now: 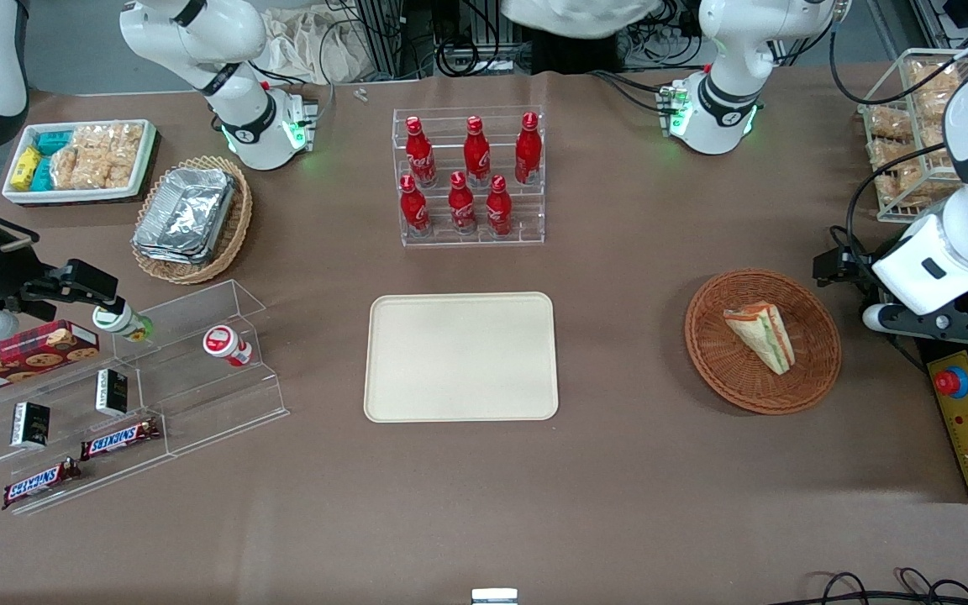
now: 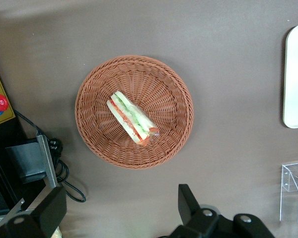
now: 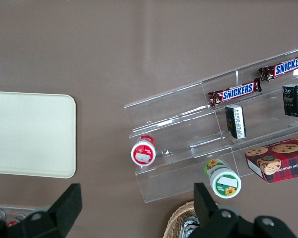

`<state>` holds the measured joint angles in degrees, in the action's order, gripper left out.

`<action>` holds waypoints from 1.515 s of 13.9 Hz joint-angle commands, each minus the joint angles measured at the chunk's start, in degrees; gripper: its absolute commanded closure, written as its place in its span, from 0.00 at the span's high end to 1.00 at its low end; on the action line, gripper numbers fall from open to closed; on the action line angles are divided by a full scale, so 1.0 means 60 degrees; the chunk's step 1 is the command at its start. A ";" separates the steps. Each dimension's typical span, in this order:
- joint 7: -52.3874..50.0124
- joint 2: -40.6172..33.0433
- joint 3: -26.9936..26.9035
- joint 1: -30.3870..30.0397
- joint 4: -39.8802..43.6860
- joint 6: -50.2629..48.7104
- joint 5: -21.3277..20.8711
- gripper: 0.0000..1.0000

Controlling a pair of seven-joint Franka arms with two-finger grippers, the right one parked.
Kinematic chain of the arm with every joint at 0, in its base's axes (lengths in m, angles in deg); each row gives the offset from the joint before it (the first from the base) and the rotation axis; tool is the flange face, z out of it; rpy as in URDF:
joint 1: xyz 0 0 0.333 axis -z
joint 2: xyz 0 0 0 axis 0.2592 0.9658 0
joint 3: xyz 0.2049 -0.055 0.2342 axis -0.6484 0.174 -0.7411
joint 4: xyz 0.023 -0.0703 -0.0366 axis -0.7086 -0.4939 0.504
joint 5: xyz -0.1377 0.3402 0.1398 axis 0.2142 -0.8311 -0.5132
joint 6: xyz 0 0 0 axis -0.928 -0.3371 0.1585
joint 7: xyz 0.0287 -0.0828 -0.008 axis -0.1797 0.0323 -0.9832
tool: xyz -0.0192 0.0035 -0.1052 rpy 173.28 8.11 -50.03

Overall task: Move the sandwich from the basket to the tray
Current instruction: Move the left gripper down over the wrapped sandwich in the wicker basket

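Gripper [image 2: 116,210] of the left arm hangs high above the table with its jaws spread wide and nothing between them, beside the basket [image 2: 89,129] toward the working arm's end of the table. Inside the basket lies the sandwich [image 2: 132,118], on its side near the middle, with its long axis slanted across the line between the two fingers [image 2: 188,203]. From the basket, the tray [image 1: 460,356] lies well apart toward the parked arm's end.
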<state>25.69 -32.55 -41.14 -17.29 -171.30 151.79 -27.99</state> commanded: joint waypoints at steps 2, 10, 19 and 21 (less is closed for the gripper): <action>0.0082 0.0110 -0.0109 0.0055 0.0296 -0.0300 0.0065 1.00; -0.1719 -0.0370 -0.0124 0.0011 -0.1995 0.1027 -0.0388 1.00; -0.5015 -0.0697 -0.0593 -0.0019 -0.6837 0.7491 -0.0403 1.00; -0.5191 -0.0549 -0.0593 -0.0018 -0.7041 0.7813 -0.0403 1.00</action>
<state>-2.76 -35.82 -44.58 -17.58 -211.91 196.04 -29.72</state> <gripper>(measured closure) 0.000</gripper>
